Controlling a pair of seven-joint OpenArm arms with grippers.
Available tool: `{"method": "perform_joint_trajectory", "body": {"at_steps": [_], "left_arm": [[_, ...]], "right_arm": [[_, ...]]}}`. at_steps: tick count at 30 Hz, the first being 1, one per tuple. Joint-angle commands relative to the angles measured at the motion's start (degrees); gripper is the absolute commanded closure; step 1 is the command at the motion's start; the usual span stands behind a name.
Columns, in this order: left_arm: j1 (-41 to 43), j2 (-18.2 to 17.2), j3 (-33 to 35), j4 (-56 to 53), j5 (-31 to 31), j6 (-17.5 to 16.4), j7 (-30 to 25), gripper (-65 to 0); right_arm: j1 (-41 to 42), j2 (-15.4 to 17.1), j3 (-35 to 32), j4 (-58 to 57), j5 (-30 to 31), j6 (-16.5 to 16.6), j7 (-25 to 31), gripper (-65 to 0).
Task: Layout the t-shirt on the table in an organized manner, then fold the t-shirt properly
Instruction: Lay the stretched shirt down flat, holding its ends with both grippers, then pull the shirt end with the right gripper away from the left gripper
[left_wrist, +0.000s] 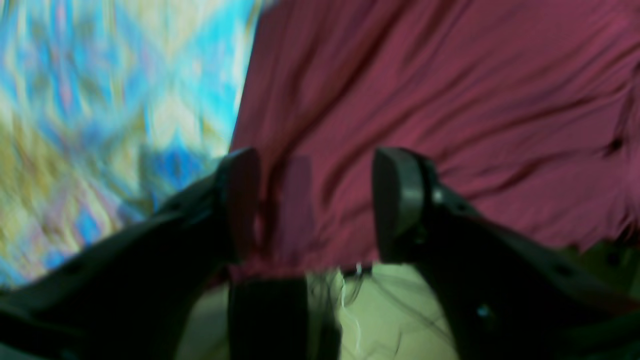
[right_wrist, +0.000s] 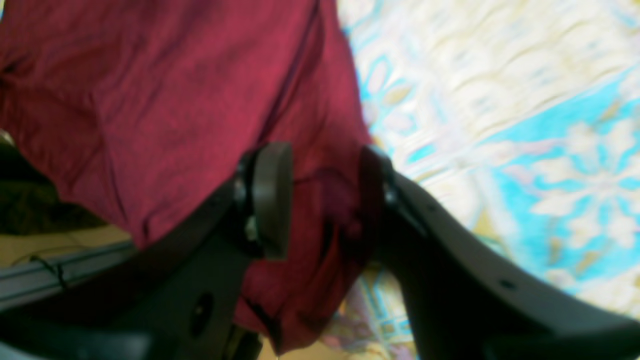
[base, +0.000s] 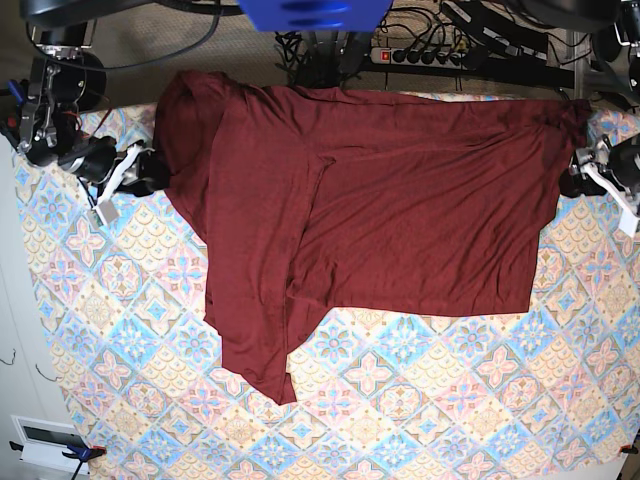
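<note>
With the t-shirt (base: 400, 190) spread wide across the bench (base: 420, 410), both my jaws stand parted at its far corners, cloth between them unpinched, so it lies flat

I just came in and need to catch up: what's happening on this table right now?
A two-armed robot is laying out a maroon t-shirt on the patterned table. The shirt lies spread across the far half, still wrinkled, one part trailing toward the near edge. The left gripper and right gripper sit at opposite far corners of the shirt, jaws apart over the fabric. No fold has been made yet.
</note>
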Motion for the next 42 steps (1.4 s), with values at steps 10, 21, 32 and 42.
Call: {"method": "perform_joint_trajectory", "body": {"at_steps": [10, 21, 32, 42], "left_arm": [[-4.8, 4.9, -0.4, 0.5, -0.5, 0.2, 0.2, -37.3], [-4.9, 5.1, -0.4, 0.5, -0.5, 0.2, 0.2, -37.3], [-4.9, 5.1, -0.4, 0.5, -0.5, 0.1, 0.2, -37.3], [-4.9, 5.2, -0.4, 0.4, -0.5, 0.1, 0.2, -37.3]], "right_arm": [[3.0, -3.3, -2.7, -0.1, -10.3, 0.2, 1.3, -21.8], [3.4, -5.8, -2.5, -1.8, -20.3, 0.2, 1.9, -12.7], [9.2, -5.4, 3.8, -10.5, -20.5, 0.4, 8.7, -0.6], [19.9, -3.8, 5.6, -21.7, -20.6, 0.4, 8.9, -0.7]]}}
